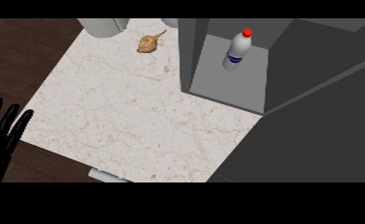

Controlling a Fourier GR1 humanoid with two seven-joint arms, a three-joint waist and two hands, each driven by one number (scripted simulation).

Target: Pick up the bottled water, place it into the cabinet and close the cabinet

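In open cabinet [235,85] — bottled water [237,50] upright.

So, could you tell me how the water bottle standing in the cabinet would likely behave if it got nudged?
The bottle is tall and narrow and stands upright inside the open cabinet, so a nudge near its red cap would probably tip it. Its round body suggests it would roll once down. The smooth surface may make it slippery.
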